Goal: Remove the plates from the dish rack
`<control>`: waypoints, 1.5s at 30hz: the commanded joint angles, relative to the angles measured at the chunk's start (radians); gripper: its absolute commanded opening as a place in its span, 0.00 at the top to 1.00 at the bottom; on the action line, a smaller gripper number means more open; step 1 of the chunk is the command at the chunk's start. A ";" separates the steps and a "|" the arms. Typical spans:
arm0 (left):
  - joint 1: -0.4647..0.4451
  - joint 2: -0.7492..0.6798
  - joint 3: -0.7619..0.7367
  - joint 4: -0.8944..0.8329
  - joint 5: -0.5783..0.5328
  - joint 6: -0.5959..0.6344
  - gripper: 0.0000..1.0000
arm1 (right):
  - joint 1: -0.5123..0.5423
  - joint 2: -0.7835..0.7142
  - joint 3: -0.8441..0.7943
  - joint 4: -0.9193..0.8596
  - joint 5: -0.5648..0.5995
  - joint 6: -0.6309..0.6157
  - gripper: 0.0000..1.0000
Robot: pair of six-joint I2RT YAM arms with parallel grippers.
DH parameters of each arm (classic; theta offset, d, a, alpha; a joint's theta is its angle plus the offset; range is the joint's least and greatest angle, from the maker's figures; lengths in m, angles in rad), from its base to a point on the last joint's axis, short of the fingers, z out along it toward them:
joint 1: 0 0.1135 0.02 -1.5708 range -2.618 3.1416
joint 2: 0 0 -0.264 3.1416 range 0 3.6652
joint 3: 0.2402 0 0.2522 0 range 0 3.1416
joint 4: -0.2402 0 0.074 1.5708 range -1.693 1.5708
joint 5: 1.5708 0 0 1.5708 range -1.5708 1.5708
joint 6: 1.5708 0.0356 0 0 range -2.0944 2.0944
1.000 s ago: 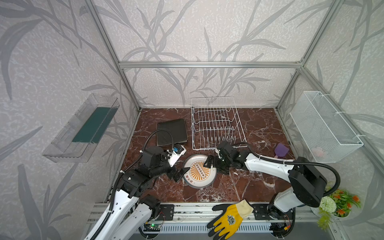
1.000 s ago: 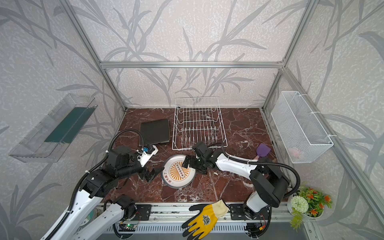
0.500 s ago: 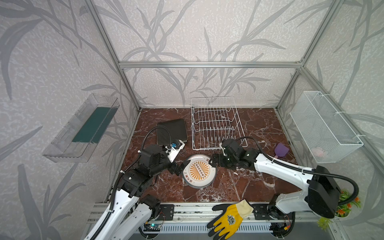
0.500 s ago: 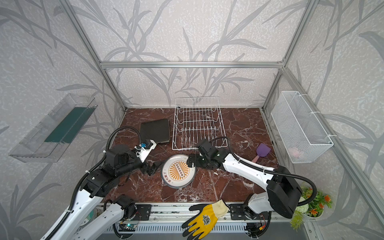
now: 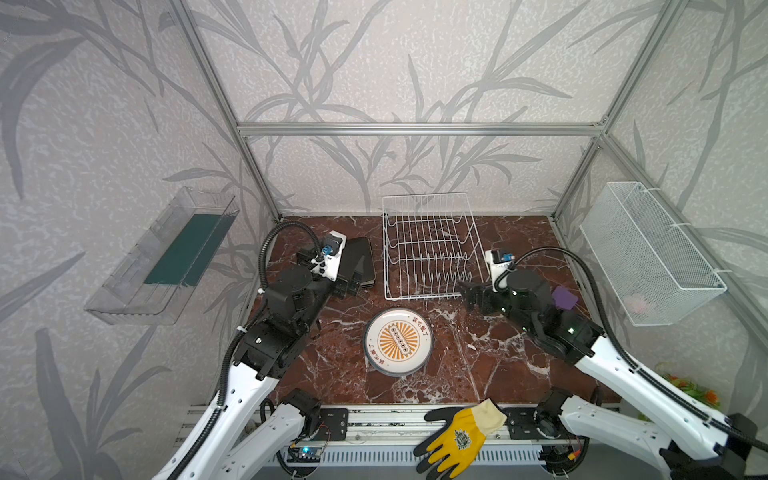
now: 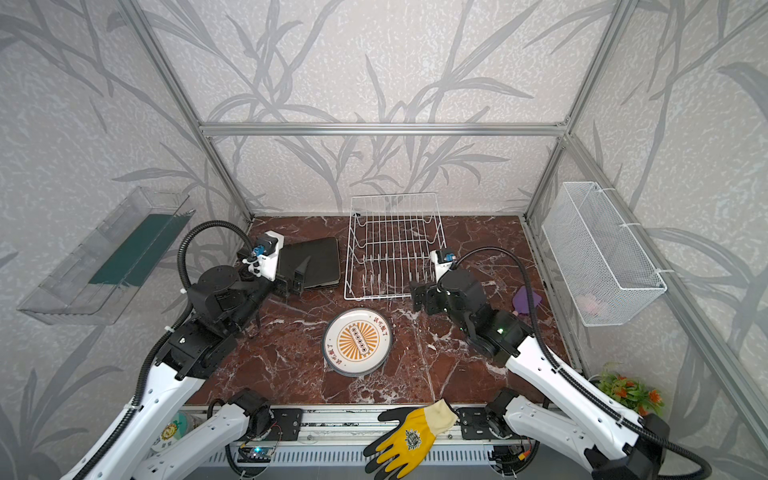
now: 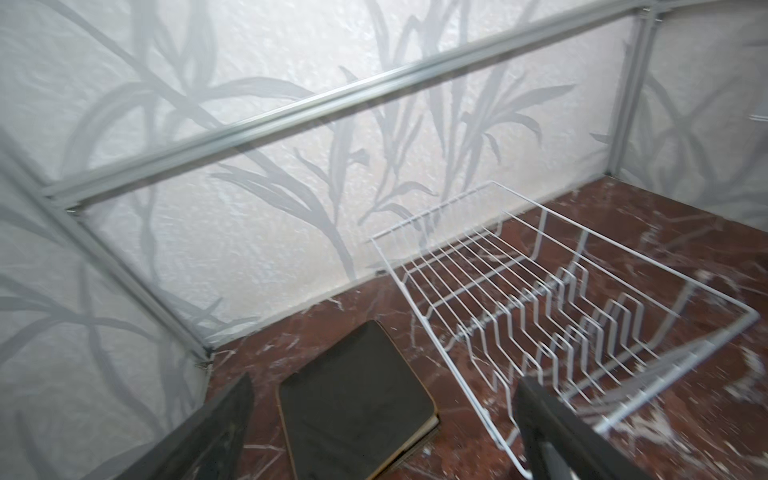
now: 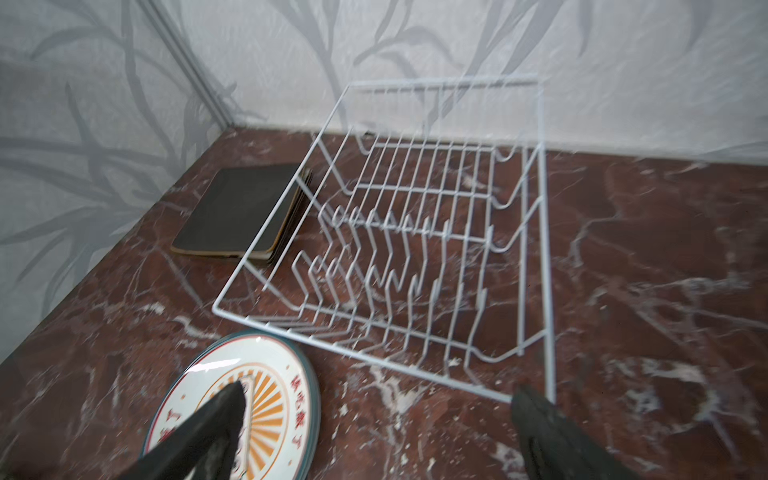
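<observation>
The white wire dish rack (image 5: 432, 249) (image 6: 392, 249) stands at the back middle with no plates in it. In front of it, a stack of round orange-sunburst plates (image 5: 399, 341) (image 6: 358, 341) lies flat on the table. Left of the rack lies a stack of square plates (image 5: 360, 266) (image 6: 313, 262), black backs up. My left gripper (image 5: 345, 287) (image 7: 384, 386) hovers open at the near edge of the square plates (image 7: 353, 407). My right gripper (image 5: 468, 296) (image 8: 378, 390) is open near the rack's front right corner, holding nothing, with the round plates (image 8: 249, 399) beside one finger.
A clear plastic tray (image 5: 162, 257) hangs on the left wall and a fine-meshed white basket (image 5: 648, 253) on the right wall. A purple object (image 5: 564, 297) lies behind the right arm. A yellow glove (image 5: 457, 436) rests on the front rail.
Both open grippers have drawn away from the round plates. The left went back toward the square plates, the right toward the rack's front right corner. The round plates stayed put.
</observation>
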 commanded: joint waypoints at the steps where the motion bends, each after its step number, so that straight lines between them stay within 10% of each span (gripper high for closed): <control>1: 0.009 0.038 0.012 0.120 -0.269 0.014 0.01 | -0.116 -0.087 -0.068 0.098 0.094 -0.162 0.01; 12: 0.159 0.044 -0.272 0.287 -0.371 -0.206 0.01 | -0.472 -0.153 -0.339 0.400 0.070 -0.265 0.01; 26: 0.209 0.207 -0.636 0.782 -0.509 -0.254 0.01 | -0.541 0.061 -0.596 0.759 0.132 -0.212 0.01; 45: 0.301 0.590 -0.711 1.254 -0.429 -0.224 0.01 | -0.572 0.601 -0.547 1.293 0.003 -0.280 0.01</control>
